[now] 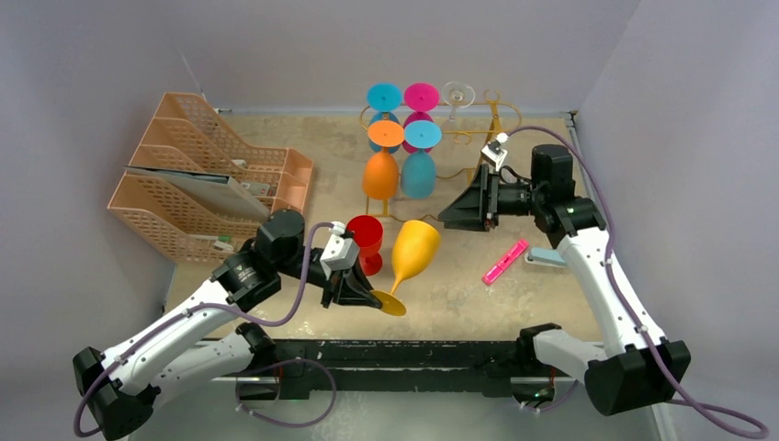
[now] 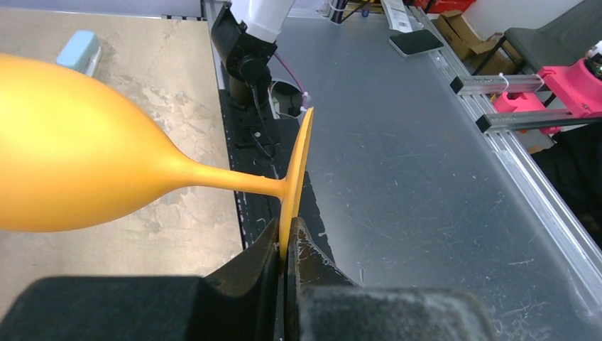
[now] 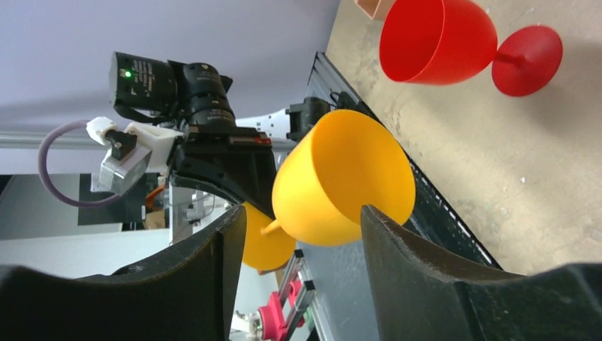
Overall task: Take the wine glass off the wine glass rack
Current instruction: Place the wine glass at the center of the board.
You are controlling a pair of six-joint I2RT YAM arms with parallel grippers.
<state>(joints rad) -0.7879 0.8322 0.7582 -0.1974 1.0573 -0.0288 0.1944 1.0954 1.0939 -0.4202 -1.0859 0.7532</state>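
When looking down from overhead, found the left gripper pinching the yellow wine glass by the edge of its foot, off the wine glass rack and near the front of the table. Found the gold wire rack at the back, with five other glasses hanging from it foot-up. Noted a red glass just beside the left gripper, peach mesh trays at far left, and a pink bar and pale blue block by the right arm. Saw the right gripper pointing at the yellow bowl, close to it. Through the left wrist camera, saw both pads pressed flat on the rim of the yellow foot, stem and bowl stretching sideways over the table edge. Through the right wrist camera, saw the fingers spread, with the yellow bowl's mouth framed in the gap beyond them; could not tell whether either finger touched it. Saw the red glass on the tan tabletop farther off.
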